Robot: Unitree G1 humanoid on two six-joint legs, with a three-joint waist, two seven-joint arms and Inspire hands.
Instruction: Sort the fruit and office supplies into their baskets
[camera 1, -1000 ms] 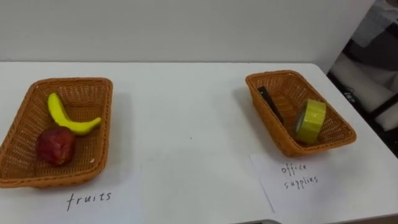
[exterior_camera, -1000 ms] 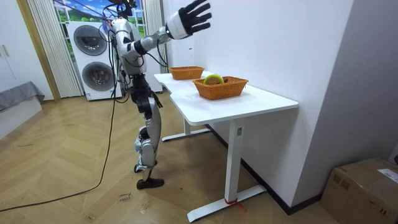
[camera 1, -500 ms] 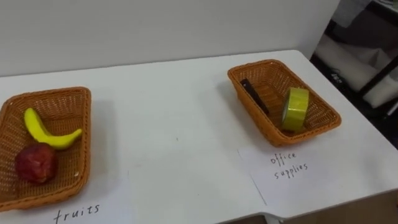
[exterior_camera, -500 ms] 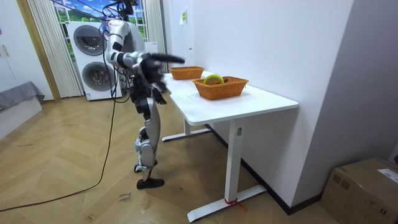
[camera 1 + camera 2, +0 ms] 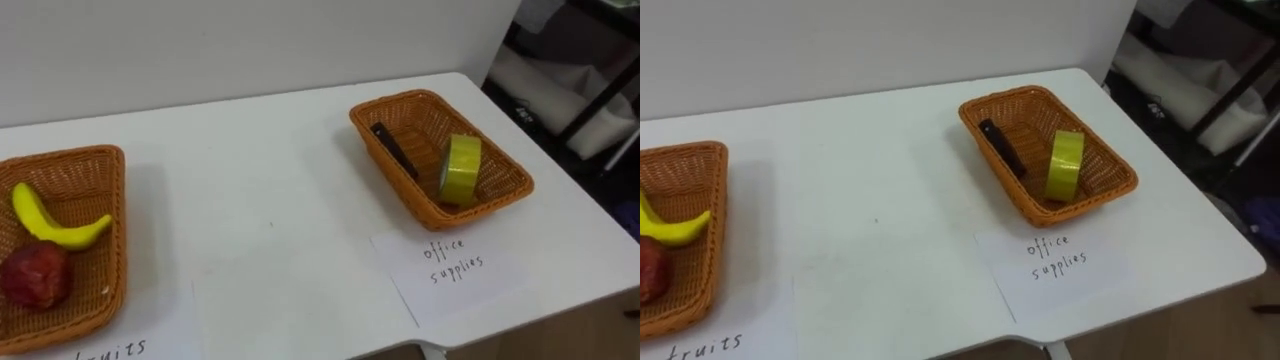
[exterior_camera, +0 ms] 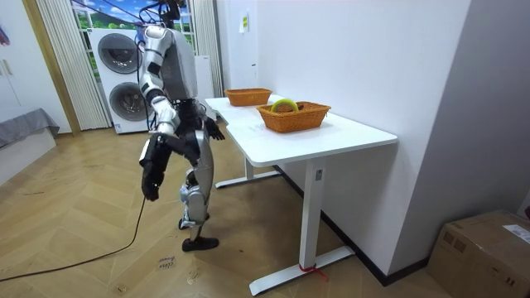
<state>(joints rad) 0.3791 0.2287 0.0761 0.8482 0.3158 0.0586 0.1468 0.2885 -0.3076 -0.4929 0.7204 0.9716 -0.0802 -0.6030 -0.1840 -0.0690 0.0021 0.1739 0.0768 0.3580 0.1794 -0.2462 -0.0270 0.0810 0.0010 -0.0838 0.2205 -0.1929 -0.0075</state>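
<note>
Banana [image 5: 55, 228] and apple [image 5: 35, 276] lie in the fruit basket [image 5: 116, 230] at 9 o'clock, tape [image 5: 461, 168] in the supplies basket [image 5: 395, 99] at 2; the light, stiff tape suits a rim pinch. Right hand [image 6: 150, 187] hangs, open

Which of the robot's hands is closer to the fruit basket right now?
Left. The left hand is at waist height by the table edge, short of the fruit basket; the right hand hangs low beside its leg, away from the table.
</note>
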